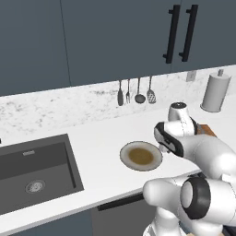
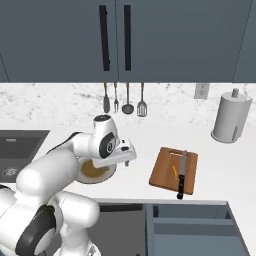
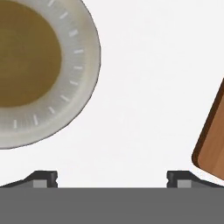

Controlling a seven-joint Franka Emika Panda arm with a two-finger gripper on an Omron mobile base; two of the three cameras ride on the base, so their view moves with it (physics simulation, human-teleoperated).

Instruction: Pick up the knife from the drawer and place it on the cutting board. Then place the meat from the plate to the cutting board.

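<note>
The reddish-brown cutting board (image 2: 167,175) lies on the white counter to the right of the plate. The knife (image 2: 182,175) rests on it with its black handle toward the counter's front edge. The small orange meat (image 2: 174,172) sliver lies beside the blade on the board. The plate (image 2: 92,171) is bare, partly behind my arm. My gripper (image 2: 122,161) hangs open over the counter between plate and board, holding nothing. In the hand view the plate (image 3: 83,87) is at upper left, a corner of the cutting board (image 3: 212,144) at right, and the gripper (image 3: 112,178) spreads wide. The drawer (image 2: 195,222) stands open below the counter.
A dark sink (image 1: 37,170) is set into the counter at the left. A paper towel roll (image 2: 230,117) stands at the back right. Several utensils (image 2: 125,100) hang on the marble backsplash. Slate-blue cupboard doors (image 2: 165,40) with long black handles hang above.
</note>
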